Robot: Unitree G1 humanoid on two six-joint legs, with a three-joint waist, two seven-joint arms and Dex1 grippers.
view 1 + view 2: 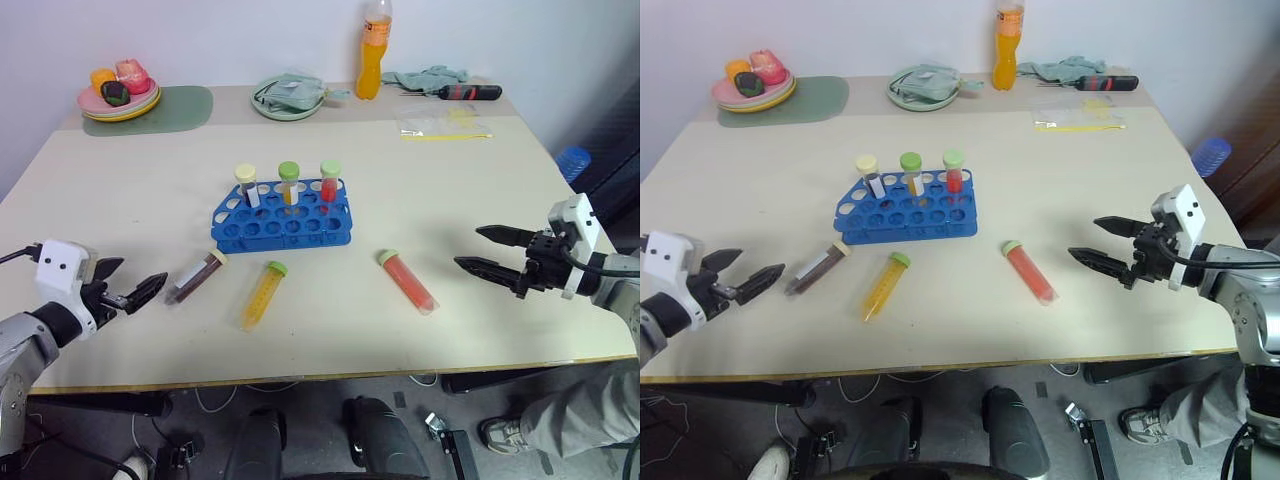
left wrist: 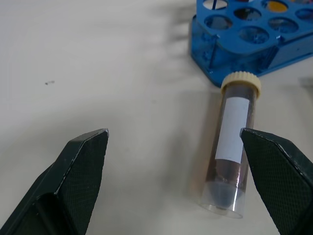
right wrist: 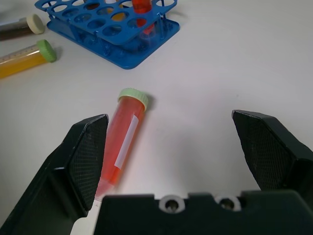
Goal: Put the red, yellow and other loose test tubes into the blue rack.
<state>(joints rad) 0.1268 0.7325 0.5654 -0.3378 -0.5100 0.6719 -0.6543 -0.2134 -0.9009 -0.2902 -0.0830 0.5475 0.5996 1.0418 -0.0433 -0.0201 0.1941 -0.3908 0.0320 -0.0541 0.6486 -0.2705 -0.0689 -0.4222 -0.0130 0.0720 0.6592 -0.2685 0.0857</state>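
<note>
Fingers of both your left gripper (image 1: 128, 290) and right gripper (image 1: 482, 251) gape empty; brown tube (image 2: 231, 146) lies lengthwise just ahead of the left fingers, nearest.

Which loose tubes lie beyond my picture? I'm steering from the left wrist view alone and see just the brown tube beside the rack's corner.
Observer: Two more lie flat in front of the blue rack: a yellow tube next to your brown tube, and a red tube further right.
Operator: Is the rack empty?
Observer: No, three capped tubes already stand in its back row.
Operator: Where is the other claw?
Observer: The right claw hovers open just right of the red tube, holding nothing.
</note>
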